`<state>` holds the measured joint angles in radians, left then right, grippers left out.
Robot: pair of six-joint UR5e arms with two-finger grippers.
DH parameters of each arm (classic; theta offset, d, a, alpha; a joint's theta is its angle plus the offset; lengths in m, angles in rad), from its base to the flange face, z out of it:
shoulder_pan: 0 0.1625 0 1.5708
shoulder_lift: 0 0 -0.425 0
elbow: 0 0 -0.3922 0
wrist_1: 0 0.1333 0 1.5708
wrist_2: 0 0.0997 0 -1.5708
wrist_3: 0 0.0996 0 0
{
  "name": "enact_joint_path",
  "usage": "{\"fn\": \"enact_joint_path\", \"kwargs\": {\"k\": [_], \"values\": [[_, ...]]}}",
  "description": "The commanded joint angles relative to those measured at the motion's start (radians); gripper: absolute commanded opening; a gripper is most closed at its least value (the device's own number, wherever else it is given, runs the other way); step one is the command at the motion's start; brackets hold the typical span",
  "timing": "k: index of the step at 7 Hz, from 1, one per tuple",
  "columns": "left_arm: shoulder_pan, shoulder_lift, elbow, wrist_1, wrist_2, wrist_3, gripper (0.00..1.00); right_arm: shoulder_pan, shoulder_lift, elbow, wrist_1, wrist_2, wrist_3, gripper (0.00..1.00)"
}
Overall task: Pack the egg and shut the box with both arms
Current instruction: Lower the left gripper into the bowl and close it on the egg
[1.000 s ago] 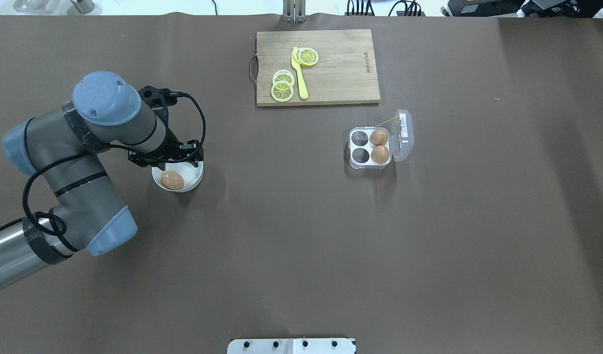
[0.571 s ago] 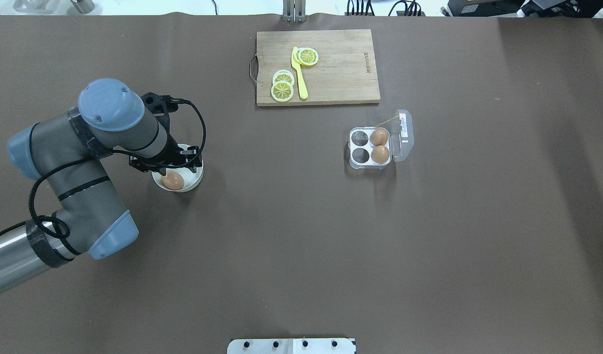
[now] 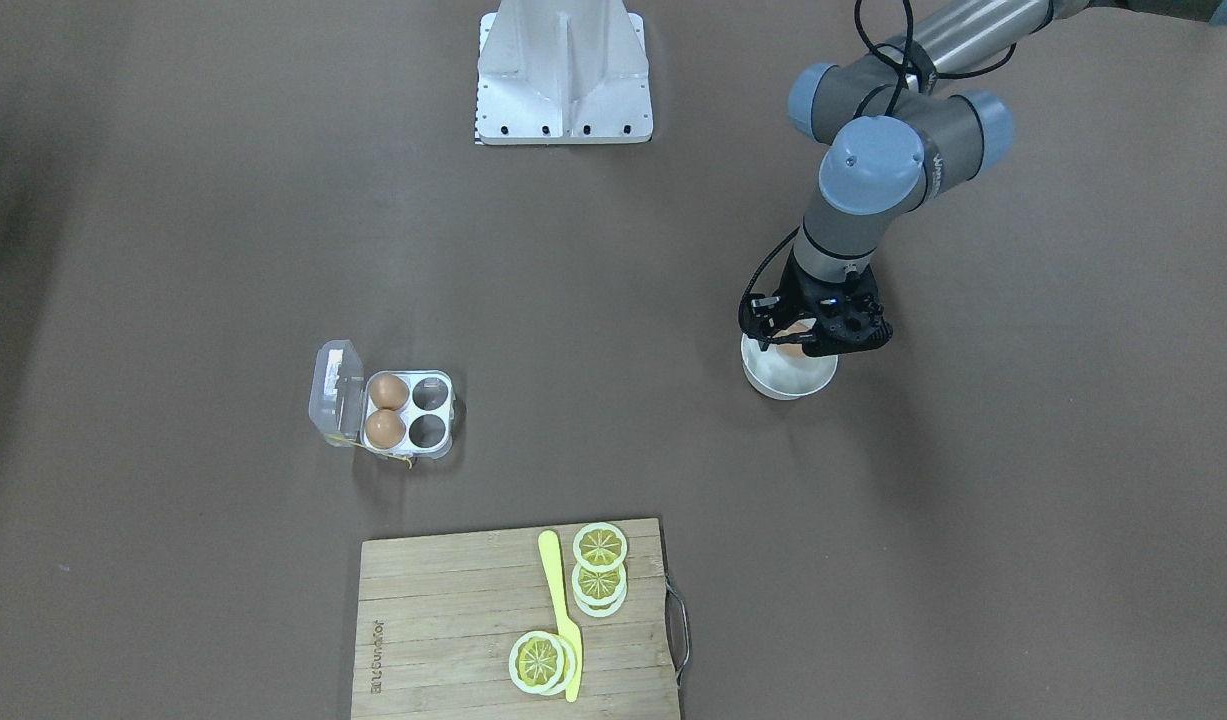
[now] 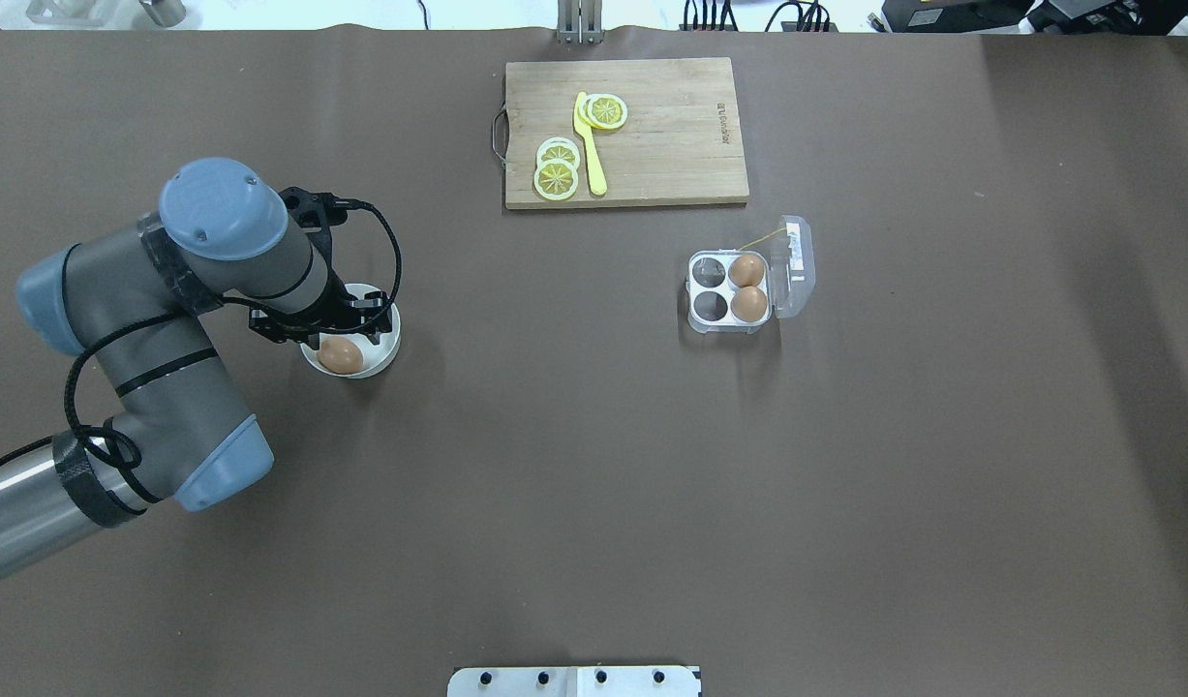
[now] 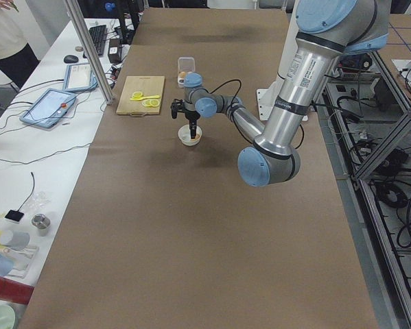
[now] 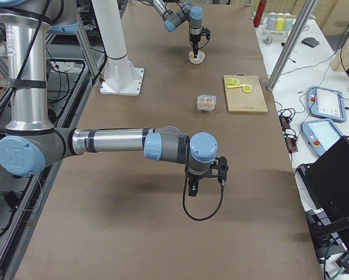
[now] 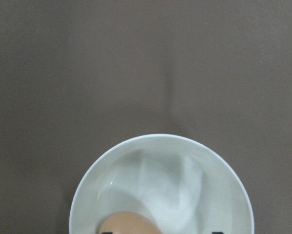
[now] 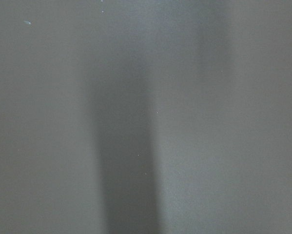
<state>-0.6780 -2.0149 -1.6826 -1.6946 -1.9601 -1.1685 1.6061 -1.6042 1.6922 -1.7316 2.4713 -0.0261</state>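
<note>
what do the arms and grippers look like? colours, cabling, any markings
Both arms: silver-grey tubes, light-blue round joint caps. Left arm has black tape bands, a loose black cable looping to the black left gripper, and a white printed label on its upper tube. Right arm looks alike, with a black right gripper and cable loop.

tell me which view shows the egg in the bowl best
Overhead exterior: the egg shows almost whole in the white bowl beside the left gripper. Front-facing hides most of it behind that gripper, left wrist crops it at the bottom edge, side views barely show it.
</note>
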Motion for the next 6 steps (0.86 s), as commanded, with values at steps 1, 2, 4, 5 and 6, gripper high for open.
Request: {"fn": "enact_joint_path", "kwargs": {"k": [1, 2, 4, 5, 6], "values": [[0.008, 0.001, 0.001, 0.004, 0.01, 0.0, 0.74, 0.0, 0.003, -0.005, 0.0, 0.0, 0.0, 1.0], [0.014, -0.001, 0.001, 0.004, 0.012, 0.0, 0.74, 0.0, 0.003, -0.003, 0.0, 0.0, 0.0, 1.0], [0.029, -0.001, 0.006, 0.013, 0.026, 0.001, 0.74, 0.0, 0.003, -0.005, -0.002, 0.0, 0.0, 1.0], [0.029, -0.002, 0.006, 0.018, 0.026, 0.001, 0.74, 0.0, 0.003, -0.006, -0.002, -0.002, 0.0, 1.0], [0.029, -0.002, 0.006, 0.018, 0.026, 0.001, 0.74, 0.0, 0.003, -0.006, -0.002, 0.0, 0.0, 1.0]]}}
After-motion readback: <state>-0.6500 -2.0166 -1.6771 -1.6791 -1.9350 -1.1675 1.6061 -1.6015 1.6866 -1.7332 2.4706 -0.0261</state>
